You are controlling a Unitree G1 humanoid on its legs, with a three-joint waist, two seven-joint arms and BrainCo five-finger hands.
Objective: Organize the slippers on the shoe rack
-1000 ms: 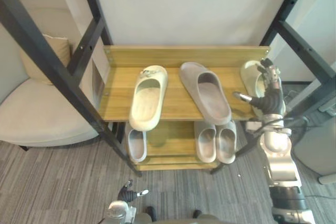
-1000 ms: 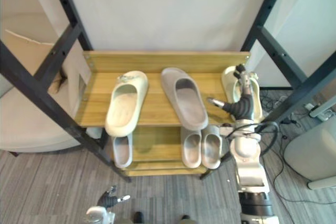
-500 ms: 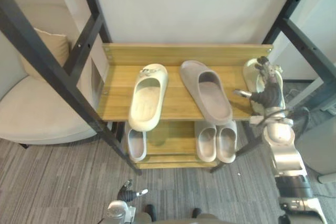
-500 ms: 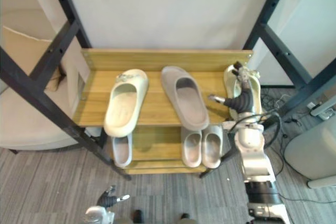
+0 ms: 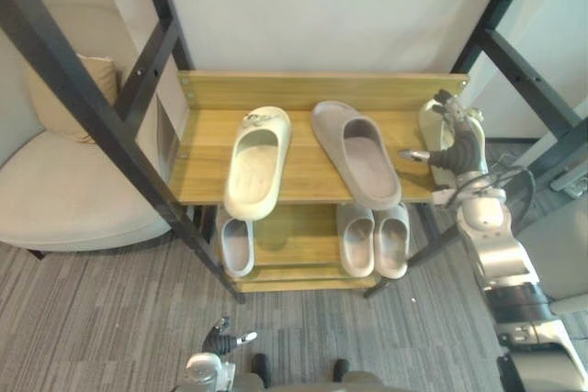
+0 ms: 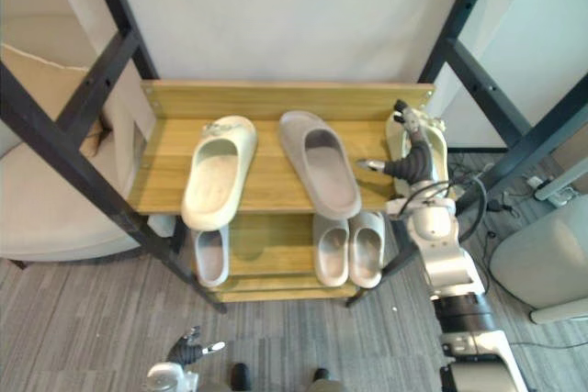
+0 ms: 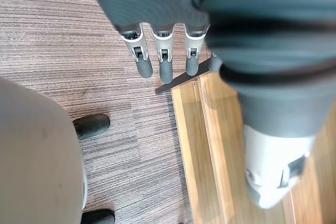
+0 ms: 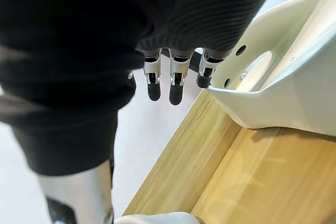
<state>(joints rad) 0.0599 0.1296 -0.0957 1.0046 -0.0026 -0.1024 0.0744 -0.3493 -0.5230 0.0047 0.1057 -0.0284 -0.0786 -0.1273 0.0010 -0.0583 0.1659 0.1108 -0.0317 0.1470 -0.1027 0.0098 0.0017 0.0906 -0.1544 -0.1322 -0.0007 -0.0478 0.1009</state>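
The wooden shoe rack (image 5: 207, 181) has two shelves. On the top shelf lie a cream slipper (image 5: 257, 161), a taupe slipper (image 5: 356, 153) and, at the right end, a second cream slipper (image 5: 435, 126). My right hand (image 5: 459, 149) rests against that right-end slipper with straight fingers (image 8: 176, 82) touching its perforated strap (image 8: 273, 72), thumb sticking out toward the taupe slipper. On the lower shelf sit a single grey slipper (image 5: 237, 243) and a grey pair (image 5: 372, 238). My left hand (image 5: 220, 341) hangs low over the carpet, its fingers (image 7: 163, 59) straight and holding nothing.
A beige armchair (image 5: 55, 190) with a cushion stands left of the rack. Black slanted metal posts (image 5: 92, 107) cross in front on the left, and others (image 5: 524, 61) on the right. A grey bin (image 6: 542, 263) stands on the carpet at the right.
The view has shifted slightly. My right hand stays on the right-end cream slipper, and its forearm now comes in more from the right. The slippers have not moved.
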